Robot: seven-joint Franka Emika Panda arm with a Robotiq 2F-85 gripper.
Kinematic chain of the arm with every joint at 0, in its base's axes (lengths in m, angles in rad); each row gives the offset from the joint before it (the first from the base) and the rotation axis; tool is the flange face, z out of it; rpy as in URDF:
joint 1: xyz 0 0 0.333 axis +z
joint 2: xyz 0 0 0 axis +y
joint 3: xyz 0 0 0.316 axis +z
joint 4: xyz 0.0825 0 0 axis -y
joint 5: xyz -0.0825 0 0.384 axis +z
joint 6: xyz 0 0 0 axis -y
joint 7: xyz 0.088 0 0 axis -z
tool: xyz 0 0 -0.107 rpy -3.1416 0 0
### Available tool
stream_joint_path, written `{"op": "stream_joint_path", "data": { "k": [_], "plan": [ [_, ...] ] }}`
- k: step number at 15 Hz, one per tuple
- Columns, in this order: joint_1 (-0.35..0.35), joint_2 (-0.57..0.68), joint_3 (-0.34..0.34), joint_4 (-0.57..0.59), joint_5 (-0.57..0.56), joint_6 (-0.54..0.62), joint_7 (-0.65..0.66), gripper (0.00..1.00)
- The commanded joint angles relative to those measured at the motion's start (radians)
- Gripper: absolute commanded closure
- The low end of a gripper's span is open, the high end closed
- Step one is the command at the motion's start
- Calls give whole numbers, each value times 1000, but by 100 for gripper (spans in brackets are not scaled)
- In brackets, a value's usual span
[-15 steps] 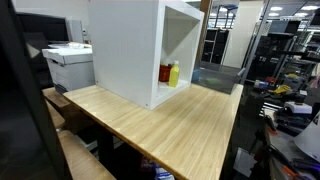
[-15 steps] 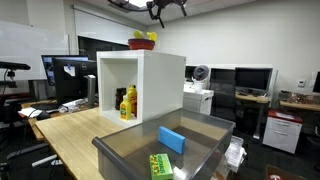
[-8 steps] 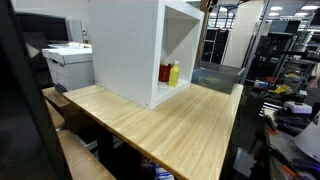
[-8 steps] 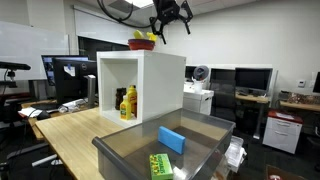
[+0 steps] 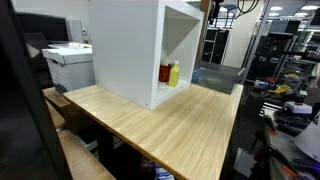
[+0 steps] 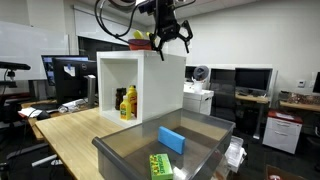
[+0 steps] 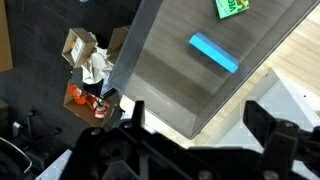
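Observation:
My gripper [image 6: 170,38] hangs open and empty just above the right top edge of the white open-front cabinet [image 6: 160,85]. A yellow and red object [image 6: 143,41] lies on the cabinet's top, to the left of the gripper. Inside the cabinet stand a yellow bottle [image 5: 174,73] and a red one [image 5: 165,73]. In the wrist view the gripper [image 7: 198,118] has its two dark fingers [image 7: 135,110] spread wide, with nothing between them. Far below it lies the grey bin [image 7: 170,90] with a blue block [image 7: 215,53] and a green packet [image 7: 233,7].
The cabinet stands on a long wooden table [image 5: 170,125]. The grey bin [image 6: 120,152] sits at the table's near end. A white storage box [image 5: 68,62] and monitors [image 6: 250,78] stand around. On the floor beside the table lie cardboard boxes [image 7: 85,48] and orange items [image 7: 85,100].
The arm has come down from near the ceiling towards the cabinet's top. The jaws stayed open.

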Motion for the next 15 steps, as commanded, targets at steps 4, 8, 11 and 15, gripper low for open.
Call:
{"op": "stream_joint_path", "data": {
  "k": [4, 8, 11, 15],
  "plan": [
    [-15, 16, 5, -96, -22, 87, 61, 0],
    [-18, 32, 4, -146, -28, 132, 75, 0],
    [-22, 43, 4, -176, -28, 155, 86, 0],
    [-30, 60, 4, -203, -35, 194, 64, 0]
  ]
}}
